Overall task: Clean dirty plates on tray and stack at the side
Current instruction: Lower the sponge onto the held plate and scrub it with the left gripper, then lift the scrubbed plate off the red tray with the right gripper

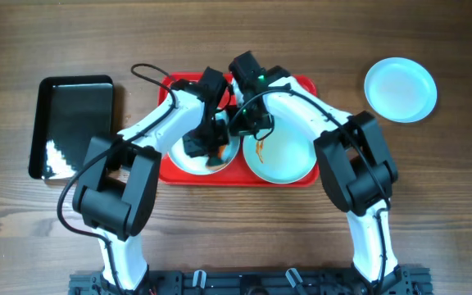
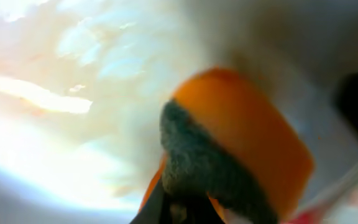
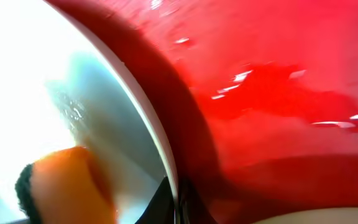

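Observation:
The red tray (image 1: 303, 85) holds two plates. The left plate (image 1: 182, 161) has my left gripper (image 1: 206, 149) down in it, shut on an orange sponge (image 1: 216, 161) with a dark scrub face (image 2: 210, 168), which is pressed on the plate's surface (image 2: 73, 124). My right gripper (image 1: 240, 125) is shut on that plate's rim (image 3: 166, 155), with the tray (image 3: 278, 93) beside it and the sponge (image 3: 67, 186) inside the plate. The right plate (image 1: 292, 156) carries orange-brown smears (image 1: 260, 150). A third plate (image 1: 400, 88), with no visible smears, lies on the table at the far right.
A glossy black tray (image 1: 72, 123) lies on the wooden table left of the red tray. Both arms cross over the back half of the red tray. Bare wood shows in front of the tray and around the far-right plate.

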Motion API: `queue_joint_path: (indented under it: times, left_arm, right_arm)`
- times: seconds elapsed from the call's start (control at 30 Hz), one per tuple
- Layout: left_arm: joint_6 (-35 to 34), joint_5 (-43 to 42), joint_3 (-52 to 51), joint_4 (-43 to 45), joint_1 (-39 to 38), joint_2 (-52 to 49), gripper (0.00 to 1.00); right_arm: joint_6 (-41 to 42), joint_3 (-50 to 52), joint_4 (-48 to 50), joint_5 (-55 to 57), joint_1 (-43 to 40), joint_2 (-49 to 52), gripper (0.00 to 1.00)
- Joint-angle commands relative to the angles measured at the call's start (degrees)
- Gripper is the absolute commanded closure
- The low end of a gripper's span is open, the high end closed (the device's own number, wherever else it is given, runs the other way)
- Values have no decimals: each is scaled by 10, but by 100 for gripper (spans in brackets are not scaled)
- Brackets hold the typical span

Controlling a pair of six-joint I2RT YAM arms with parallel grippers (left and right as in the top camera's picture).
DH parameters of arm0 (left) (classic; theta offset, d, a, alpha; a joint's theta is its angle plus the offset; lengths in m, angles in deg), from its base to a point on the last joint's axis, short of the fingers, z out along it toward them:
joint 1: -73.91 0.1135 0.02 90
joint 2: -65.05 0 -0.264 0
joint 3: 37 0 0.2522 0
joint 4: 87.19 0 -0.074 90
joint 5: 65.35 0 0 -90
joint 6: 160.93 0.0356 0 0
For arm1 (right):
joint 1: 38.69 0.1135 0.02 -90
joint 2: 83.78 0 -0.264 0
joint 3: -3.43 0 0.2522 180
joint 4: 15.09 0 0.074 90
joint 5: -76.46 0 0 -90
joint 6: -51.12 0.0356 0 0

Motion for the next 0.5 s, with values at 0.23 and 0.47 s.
queue_joint_path:
  times: [0.23, 0.47]
  left_arm:
    - [-47, 341, 0, -33, 72, -19, 96]
    - [-61, 299, 76, -43, 86, 9, 96]
  right_arm:
    - [6, 11, 6, 29, -2, 21, 96]
    - [16, -4, 7, 29, -2, -3, 96]
